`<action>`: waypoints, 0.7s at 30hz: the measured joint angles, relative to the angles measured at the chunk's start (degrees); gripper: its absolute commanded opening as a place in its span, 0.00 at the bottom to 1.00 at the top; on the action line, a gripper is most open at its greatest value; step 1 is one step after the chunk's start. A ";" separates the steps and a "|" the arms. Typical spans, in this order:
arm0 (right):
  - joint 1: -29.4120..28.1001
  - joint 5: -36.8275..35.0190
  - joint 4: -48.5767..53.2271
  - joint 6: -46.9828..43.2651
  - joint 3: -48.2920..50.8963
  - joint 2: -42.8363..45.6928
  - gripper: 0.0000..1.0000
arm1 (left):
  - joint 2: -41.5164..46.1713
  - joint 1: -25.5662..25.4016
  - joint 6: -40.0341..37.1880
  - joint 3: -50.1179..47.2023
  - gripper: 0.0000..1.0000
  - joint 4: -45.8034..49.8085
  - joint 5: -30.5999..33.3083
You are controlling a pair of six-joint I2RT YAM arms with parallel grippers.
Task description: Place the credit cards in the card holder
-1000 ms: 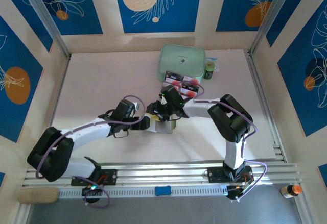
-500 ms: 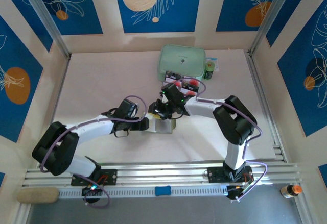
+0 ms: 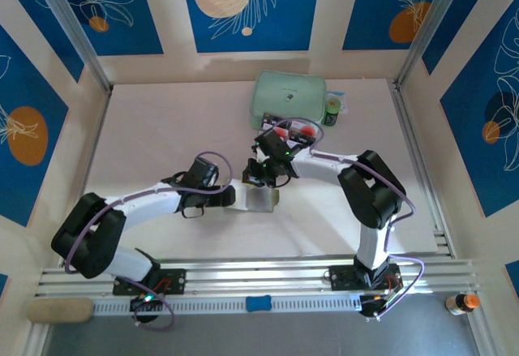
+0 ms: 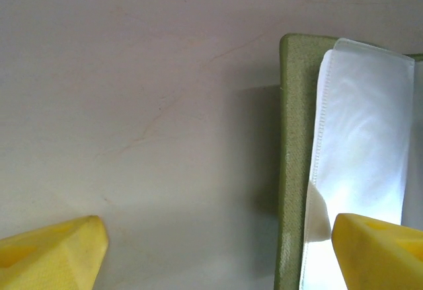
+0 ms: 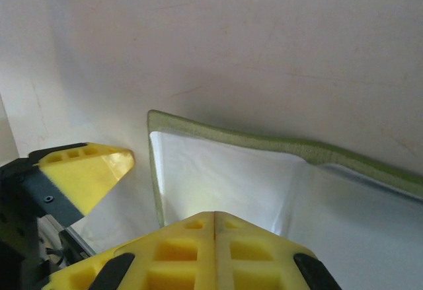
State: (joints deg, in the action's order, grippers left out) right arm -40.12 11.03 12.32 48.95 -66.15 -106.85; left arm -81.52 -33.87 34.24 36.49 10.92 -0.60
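Here, the right gripper [image 5: 215,218] is hovering with its yellow jaws pressed together, nothing visible between them, just above the olive-green folding card holder [image 5: 231,135], which is lying open on the pale table [image 4: 132,72]. The left gripper [image 4: 218,230] is standing wide open, one finger over the holder's clear pocket. No card is showing inside. The pale red-circled credit cards [image 3: 304,129] are lying beside the mint-green zip case [image 3: 288,96], so probably almost everything is remaining. Left of the holder the table is free, but between the grippers it is narrow.
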 measured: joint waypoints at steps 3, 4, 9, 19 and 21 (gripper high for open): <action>0.09 0.87 -0.04 -1.03 -1.03 -2.51 0.01 | 0.00 0.00 0.02 0.00 0.90 0.17 0.68; 0.09 1.16 -0.09 -1.22 -1.20 -3.34 0.01 | 0.00 0.00 0.02 0.07 0.90 0.35 0.79; 0.13 2.08 -0.55 -1.90 -1.25 -5.51 0.01 | 0.02 0.00 -0.02 1.88 0.91 3.06 2.40; 0.39 2.95 -2.43 -2.03 -0.44 -5.55 0.01 | -0.20 0.00 -0.33 6.40 0.92 4.74 2.58; 0.39 2.97 -2.62 -2.01 -0.33 -5.55 0.02 | -0.98 0.00 -0.72 6.40 0.92 4.76 2.54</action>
State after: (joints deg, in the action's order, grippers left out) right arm -39.72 14.00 9.69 46.94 -66.48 -112.40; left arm -82.50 -33.87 33.52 42.89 15.68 1.93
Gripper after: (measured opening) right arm 0.044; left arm 0.923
